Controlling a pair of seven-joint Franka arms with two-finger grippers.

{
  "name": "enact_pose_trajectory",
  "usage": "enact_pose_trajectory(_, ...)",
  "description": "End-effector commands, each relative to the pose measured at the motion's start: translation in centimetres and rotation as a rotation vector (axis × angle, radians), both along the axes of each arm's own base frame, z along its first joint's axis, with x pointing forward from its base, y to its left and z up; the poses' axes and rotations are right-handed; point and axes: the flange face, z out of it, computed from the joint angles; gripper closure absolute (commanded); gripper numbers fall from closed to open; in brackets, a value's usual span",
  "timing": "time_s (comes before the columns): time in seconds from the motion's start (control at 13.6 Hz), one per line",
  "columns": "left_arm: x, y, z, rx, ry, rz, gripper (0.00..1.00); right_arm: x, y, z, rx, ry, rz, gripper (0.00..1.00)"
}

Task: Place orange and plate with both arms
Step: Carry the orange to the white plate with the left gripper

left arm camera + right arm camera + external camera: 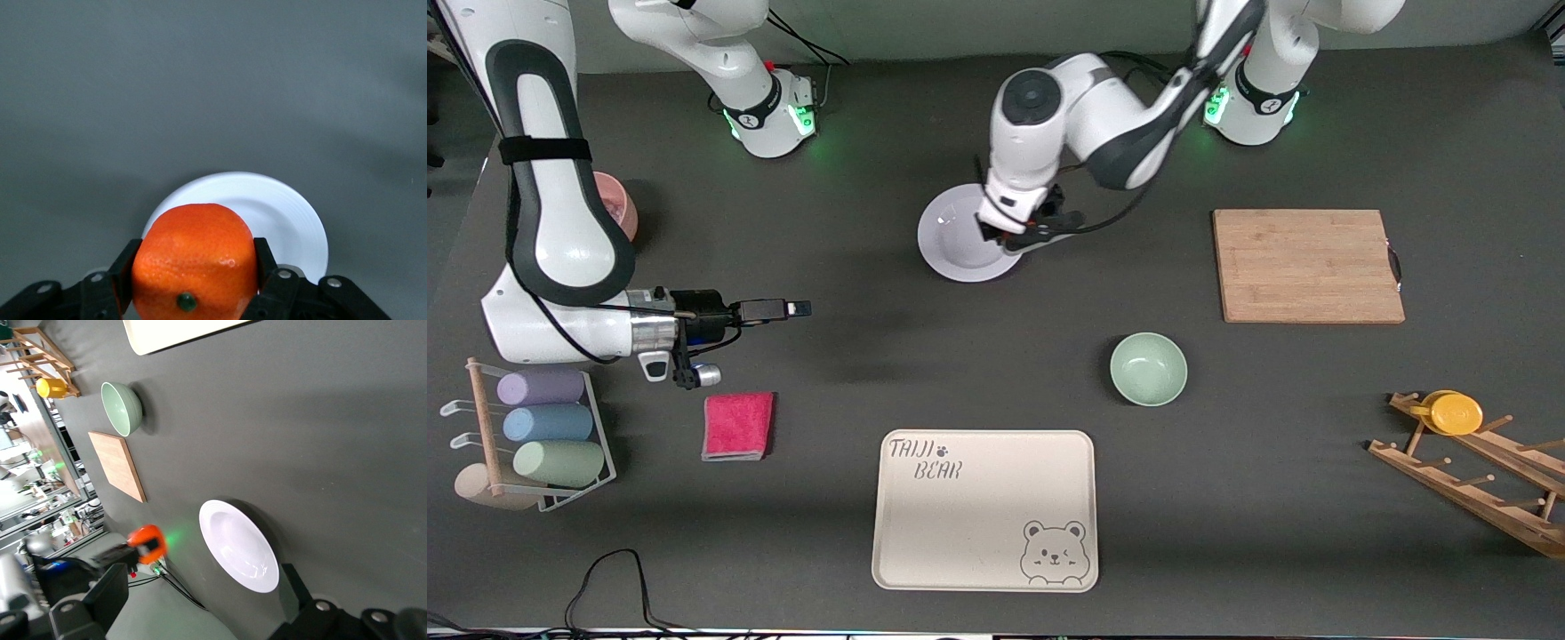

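Currently the plate (959, 240) sits mid-table toward the edge where the arm bases stand, and the left gripper (1021, 238) hangs over its rim, clenched on the orange (195, 261). Right gripper (685, 378) waits with jaws released, high by the red cloth (737, 426) at the right arm's end of the table. My call: centre the orange over the plate's well, not the rim, lower until it touches, then let go so it doesn't roll off.

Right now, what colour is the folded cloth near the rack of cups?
The folded cloth is bright pink; it shows best in the front view.
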Motion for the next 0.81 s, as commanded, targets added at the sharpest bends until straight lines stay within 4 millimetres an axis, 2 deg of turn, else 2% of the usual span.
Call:
enact_pose_trajectory(0.0, -3.1, -4.3, -4.9, 0.001, -0.015, -0.007, 0.95, -2.0, 0.1, -2.9, 0.080, -0.039, -0.019, 0.00)
enact_pose_trajectory(0.07, -4.5, -5.3, -6.8, 0.003, -0.033, -0.024, 0.94, -2.7, -0.1, -4.1, 0.088, -0.049, -0.022, 0.00)
enact_pose_trajectory(0.15, -5.0, -5.6, -8.9, 0.010, -0.041, -0.029, 0.92, -3.5, -0.2, -5.1, 0.105, -0.054, -0.037, 0.00)
enact_pose_trajectory(0.22, -5.3, -5.7, -10.0, 0.017, -0.049, -0.036, 0.87, -4.2, -0.2, -6.1, 0.131, -0.060, -0.053, 0.00)
enact_pose_trajectory(0.29, -5.5, -5.7, -10.6, 0.025, -0.049, -0.047, 0.61, -4.8, -0.2, -7.1, 0.150, -0.074, -0.065, 0.00)
enact_pose_trajectory(0.37, -5.7, -5.7, -10.9, 0.036, -0.043, -0.050, 0.01, -5.7, -0.4, -8.2, 0.156, -0.081, -0.074, 0.00)
enact_pose_trajectory(0.44, -5.6, -5.5, -10.6, 0.043, -0.044, -0.049, 0.00, -6.1, -0.5, -8.8, 0.167, -0.089, -0.088, 0.00)
enact_pose_trajectory(0.51, -4.9, -5.3, -9.3, 0.035, -0.056, -0.034, 0.00, -6.6, -0.4, -9.4, 0.184, -0.096, -0.093, 0.00)
enact_pose_trajectory(0.73, -1.1, -2.3, -3.0, 0.066, -0.064, -0.005, 0.00, -7.4, -0.4, -10.7, 0.205, -0.094, -0.111, 0.00)
